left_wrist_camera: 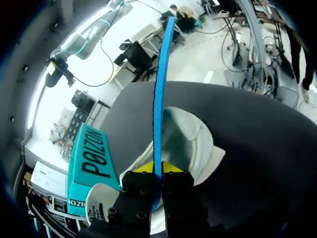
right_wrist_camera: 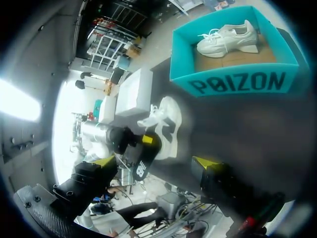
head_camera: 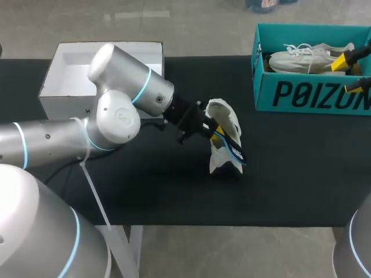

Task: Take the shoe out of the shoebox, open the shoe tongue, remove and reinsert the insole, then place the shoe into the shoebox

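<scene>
Midway across the worktop [head_camera: 145,191], the white shoe [head_camera: 223,130] lies with its long axis near-to-far, its opening toward the left gripper [left_wrist_camera: 158,167], which is clamped on the blue insole [left_wrist_camera: 159,89]. Farther back, the teal shoebox [head_camera: 301,95] holds another shoe [head_camera: 307,58]. The right gripper [head_camera: 349,74] hangs spread by it.

White shoe [head_camera: 223,119] is out of the box, lying on its side near the middle of the black table [head_camera: 290,174]. The thin blue insole [head_camera: 235,152] runs slanted across it; can't tell if any of it is still inside. Teal shoebox [head_camera: 313,95] sits open at the far right, with 1 second white shoe [head_camera: 301,58] lying on its side in it.
</scene>
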Available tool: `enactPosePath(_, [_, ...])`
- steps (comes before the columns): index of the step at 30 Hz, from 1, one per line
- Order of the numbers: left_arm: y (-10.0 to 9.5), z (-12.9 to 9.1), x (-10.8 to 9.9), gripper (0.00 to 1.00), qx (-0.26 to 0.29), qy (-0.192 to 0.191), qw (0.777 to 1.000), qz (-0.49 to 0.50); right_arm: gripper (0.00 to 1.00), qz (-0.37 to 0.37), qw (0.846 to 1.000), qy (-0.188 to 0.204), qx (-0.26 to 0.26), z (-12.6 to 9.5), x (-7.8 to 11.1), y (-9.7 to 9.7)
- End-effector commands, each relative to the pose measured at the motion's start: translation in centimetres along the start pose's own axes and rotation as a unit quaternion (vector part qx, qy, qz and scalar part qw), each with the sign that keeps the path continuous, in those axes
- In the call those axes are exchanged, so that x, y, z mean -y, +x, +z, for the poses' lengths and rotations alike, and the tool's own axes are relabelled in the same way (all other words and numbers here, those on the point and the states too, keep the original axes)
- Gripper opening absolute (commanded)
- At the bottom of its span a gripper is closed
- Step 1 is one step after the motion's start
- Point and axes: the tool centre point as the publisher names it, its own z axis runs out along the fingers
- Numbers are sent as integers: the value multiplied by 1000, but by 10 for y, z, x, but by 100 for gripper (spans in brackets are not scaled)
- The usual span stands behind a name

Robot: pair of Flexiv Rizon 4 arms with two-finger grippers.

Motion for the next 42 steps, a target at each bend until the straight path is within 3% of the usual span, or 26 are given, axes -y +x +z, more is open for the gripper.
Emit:
enactPosePath(1, [1,7,-2,0,6,-5,1000,-2,100,0,1000,0,1,0,1,0])
enactPosePath(18, [-10,-5,32,0,33,52,998,-33,100,0,1000,0,1,0,1,0])
enactPosePath(32, [-2,2,48,0,27,77,995,-60,100,0,1000,0,1,0,1,0])
enactPosePath(42, [-1,9,24,0,35,33,998,-27,100,0,1000,0,1,0,1,0])
